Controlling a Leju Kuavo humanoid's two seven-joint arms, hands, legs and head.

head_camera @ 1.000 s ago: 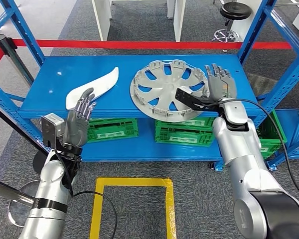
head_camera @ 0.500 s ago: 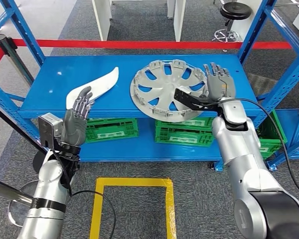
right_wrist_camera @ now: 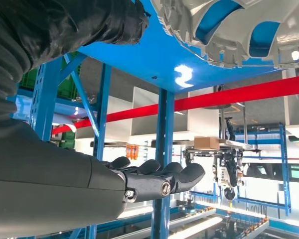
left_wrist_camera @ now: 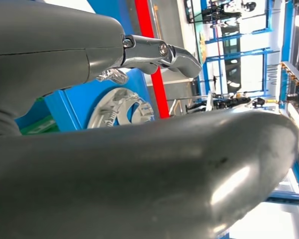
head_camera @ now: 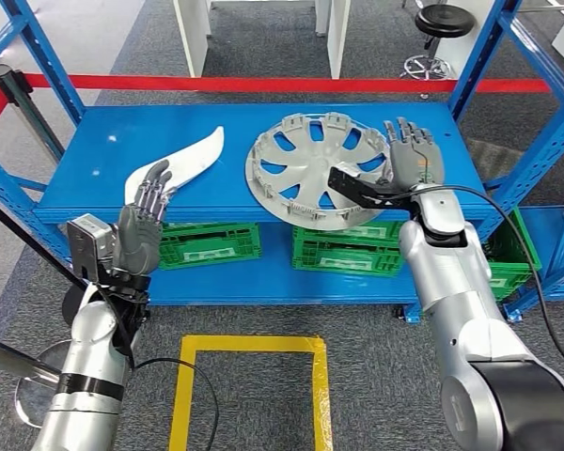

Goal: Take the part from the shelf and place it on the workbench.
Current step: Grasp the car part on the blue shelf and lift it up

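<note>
Since the earlier frames the left hand (head_camera: 140, 230) has drifted slightly back and toward the robot's left, while the right hand (head_camera: 412, 160) has barely shifted. Both hands are raised in front of a blue shelf (head_camera: 87, 178), fingers spread and holding nothing. Two parts lie flat on the shelf. A round grey wheel cover (head_camera: 311, 169) sits toward the right, its far right rim just beside the right hand's open fingers, with the hand's palm facing it across the rim. A long, curved white trim piece (head_camera: 183, 162) lies toward the left, its long axis running diagonally from the shelf's front edge near the left hand away toward the middle of the shelf; the left hand's fingertips overlap its near end in the head view, though contact cannot be confirmed. The right hand is nearer the wheel cover, the left nearer the white piece. Green crates (head_camera: 343, 252) sit on the lower shelf, and a yellow taped square (head_camera: 251, 346) marks the floor.
</note>
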